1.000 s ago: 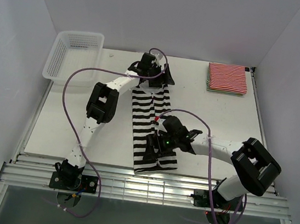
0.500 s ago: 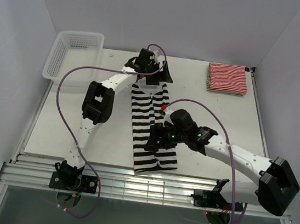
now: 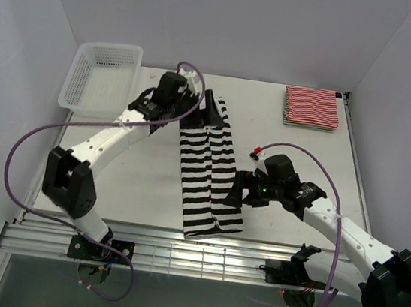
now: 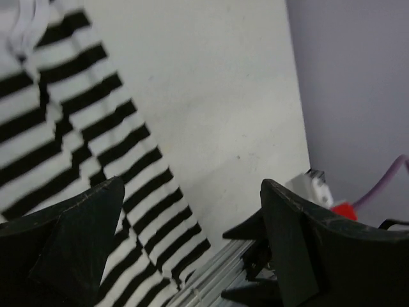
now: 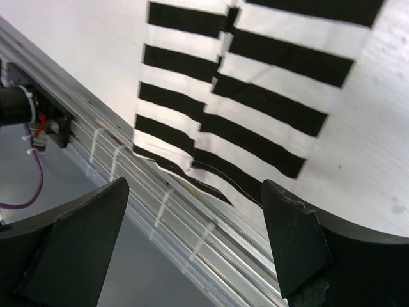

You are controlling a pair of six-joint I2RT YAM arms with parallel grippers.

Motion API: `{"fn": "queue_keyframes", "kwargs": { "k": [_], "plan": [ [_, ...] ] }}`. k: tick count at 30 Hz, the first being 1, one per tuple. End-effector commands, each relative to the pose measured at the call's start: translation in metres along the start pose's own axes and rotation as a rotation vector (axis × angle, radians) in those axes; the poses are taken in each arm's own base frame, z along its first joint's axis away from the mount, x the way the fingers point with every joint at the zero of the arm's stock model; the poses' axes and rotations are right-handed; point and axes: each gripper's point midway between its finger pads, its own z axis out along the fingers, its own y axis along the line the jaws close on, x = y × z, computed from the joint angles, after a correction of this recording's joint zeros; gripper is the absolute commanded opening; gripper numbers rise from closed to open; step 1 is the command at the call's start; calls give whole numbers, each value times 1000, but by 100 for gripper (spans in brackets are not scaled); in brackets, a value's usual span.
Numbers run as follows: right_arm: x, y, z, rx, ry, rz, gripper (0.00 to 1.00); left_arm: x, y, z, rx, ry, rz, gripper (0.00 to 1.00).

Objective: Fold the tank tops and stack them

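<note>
The black-and-white broad-striped tank top [image 3: 207, 173] lies flat on the white table as a long narrow folded strip running from the back middle to the front edge. My left gripper [image 3: 204, 108] hovers open and empty over its far end; the left wrist view shows the stripes [image 4: 96, 128] below the spread gripper [image 4: 190, 192]. My right gripper [image 3: 238, 192] is open and empty at the strip's right edge near the hem, which shows in the right wrist view [image 5: 255, 96] above that gripper [image 5: 193, 188]. The red-and-white tank top [image 3: 312, 105] lies folded at the back right. The green-and-white one is hidden.
A white mesh basket [image 3: 102, 72] stands at the back left corner. A metal rail [image 3: 200, 255] runs along the table's front edge, just past the striped hem. White walls close in the table on three sides.
My left arm swung its elbow out to the left and the gripper drew slightly left off the top's far end. My right gripper moved right, off the cloth to its right edge.
</note>
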Motion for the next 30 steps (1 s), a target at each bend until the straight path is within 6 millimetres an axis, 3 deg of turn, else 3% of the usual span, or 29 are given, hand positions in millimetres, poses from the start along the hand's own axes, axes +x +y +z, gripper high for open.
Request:
{"fn": "queue_keyframes", "kwargs": {
  "k": [1, 2, 3, 6, 9, 10, 15, 18, 30],
  "plan": [
    [26, -14, -5, -3, 71, 19, 90, 110, 44, -27, -181, 166, -173, 98],
    [31, -15, -5, -22, 86, 27, 90, 133, 45, -35, -193, 198, -199, 98],
    [36, -16, -5, -31, 102, 35, 90, 173, 51, -50, -205, 253, -218, 98],
    [54, -18, -3, -62, 162, 55, 90, 234, 53, -78, -235, 344, -297, 98],
    [63, -21, -2, -70, 184, 70, 90, 275, 52, -96, -248, 422, -388, 98],
    [64, -21, -2, -70, 185, 72, 90, 277, 46, -102, -229, 416, -407, 98],
    [69, -26, -2, -52, 188, 83, 90, 297, 52, -116, -258, 445, -448, 98],
    [68, -32, 0, -25, 181, 92, 90, 311, 56, -113, -259, 490, -465, 97],
    [66, -44, 3, 11, 178, 144, 90, 348, 79, -97, -331, 566, -541, 76]
  ]
}}
